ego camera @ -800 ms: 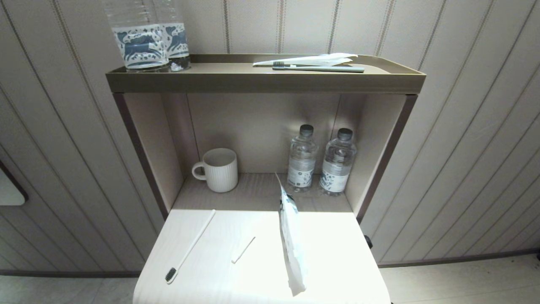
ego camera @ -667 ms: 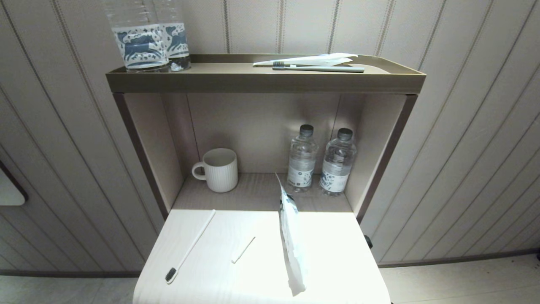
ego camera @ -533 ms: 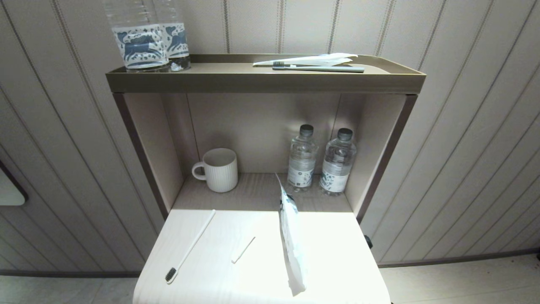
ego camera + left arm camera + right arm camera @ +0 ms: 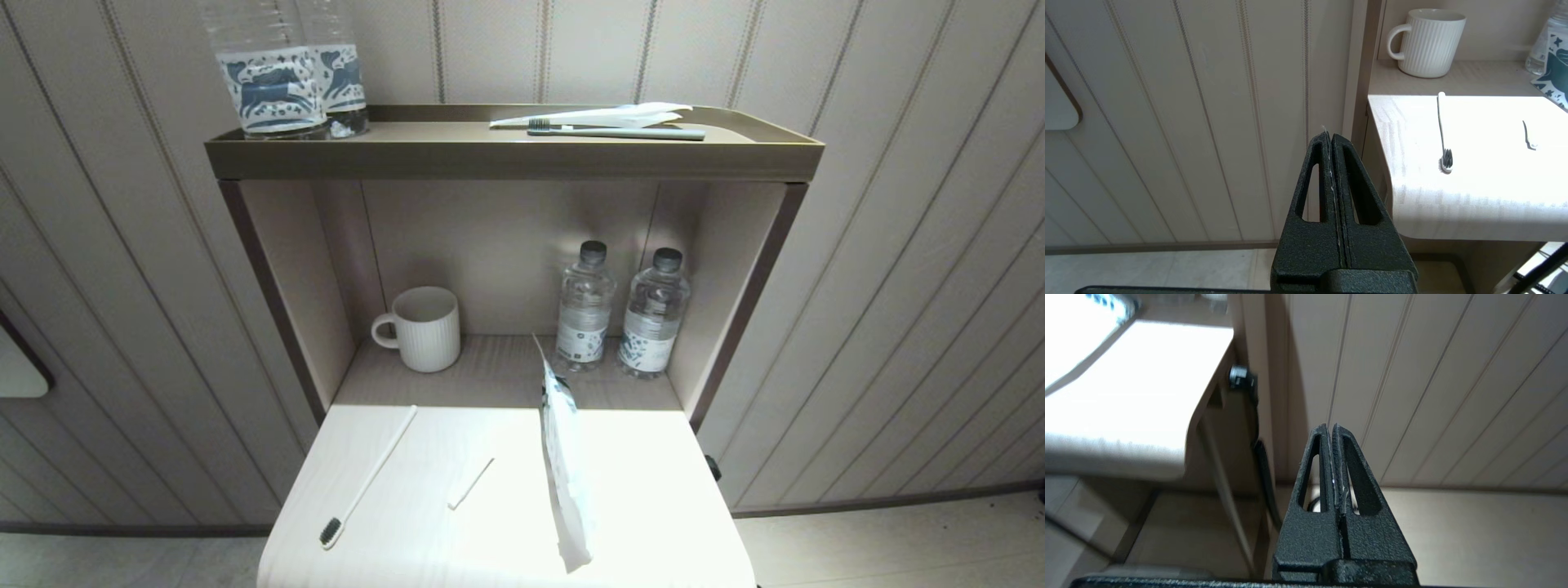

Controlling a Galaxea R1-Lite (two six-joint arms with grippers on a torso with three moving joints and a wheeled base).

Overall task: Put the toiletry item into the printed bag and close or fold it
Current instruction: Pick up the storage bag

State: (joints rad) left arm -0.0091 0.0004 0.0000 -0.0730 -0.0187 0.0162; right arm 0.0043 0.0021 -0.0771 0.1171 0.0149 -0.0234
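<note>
The printed bag (image 4: 565, 469), a long white pouch with blue-grey print, lies on the white table (image 4: 653, 490) right of centre, its far end lifted off the surface; a corner of the bag (image 4: 1551, 73) shows in the left wrist view. A white toothbrush (image 4: 367, 482) with dark bristles lies on the table's left part, and the same toothbrush (image 4: 1442, 130) appears in the left wrist view. My left gripper (image 4: 1329, 136) is shut and empty, low beside the table's left edge. My right gripper (image 4: 1329, 428) is shut and empty, low off the table's right side. Neither arm shows in the head view.
A small white strip (image 4: 471, 483) lies mid-table. In the shelf niche stand a ribbed white mug (image 4: 424, 328) and two water bottles (image 4: 620, 314). The top shelf (image 4: 506, 155) holds two bottles (image 4: 282, 73), a grey toothbrush (image 4: 616, 132) and a white wrapper (image 4: 604, 116).
</note>
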